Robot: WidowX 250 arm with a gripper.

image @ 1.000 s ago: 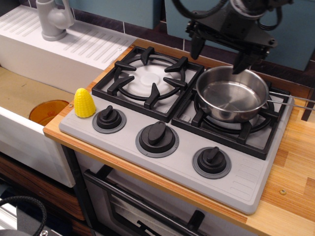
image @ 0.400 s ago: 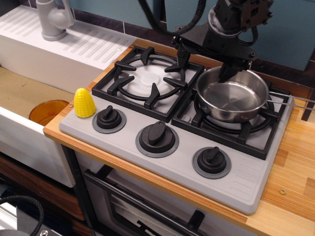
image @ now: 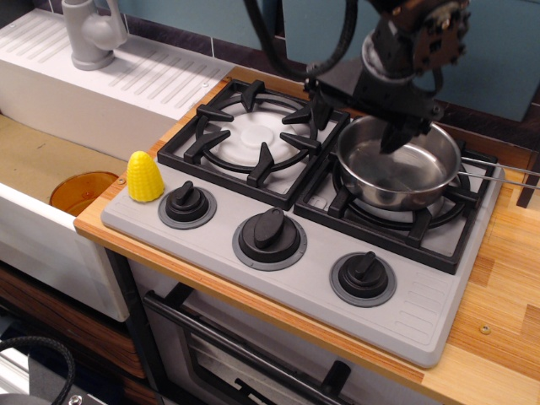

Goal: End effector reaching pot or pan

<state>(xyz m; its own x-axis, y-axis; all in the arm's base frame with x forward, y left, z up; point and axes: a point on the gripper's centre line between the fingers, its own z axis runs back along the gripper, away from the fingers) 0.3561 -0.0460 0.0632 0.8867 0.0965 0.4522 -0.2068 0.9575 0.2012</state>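
A shiny stainless-steel saucepan point(image: 396, 164) sits on the right burner grate, its thin handle point(image: 502, 167) pointing right. My black gripper point(image: 359, 124) hangs over the pan's far left rim. It is open: one finger point(image: 319, 110) is outside the pan over the gap between the burners, the other finger point(image: 395, 135) dips inside the pan. The rim lies between them. Black cables rise above the gripper body.
The grey toy stove point(image: 287, 228) has a left burner grate point(image: 253, 139) and three black knobs along its front. A yellow corn cob point(image: 144, 176) stands at the stove's front left corner. A sink with an orange bowl point(image: 82, 191) and a grey faucet point(image: 91, 32) lies to the left.
The gripper has come down over the pan's far left rim. The pan has not moved.
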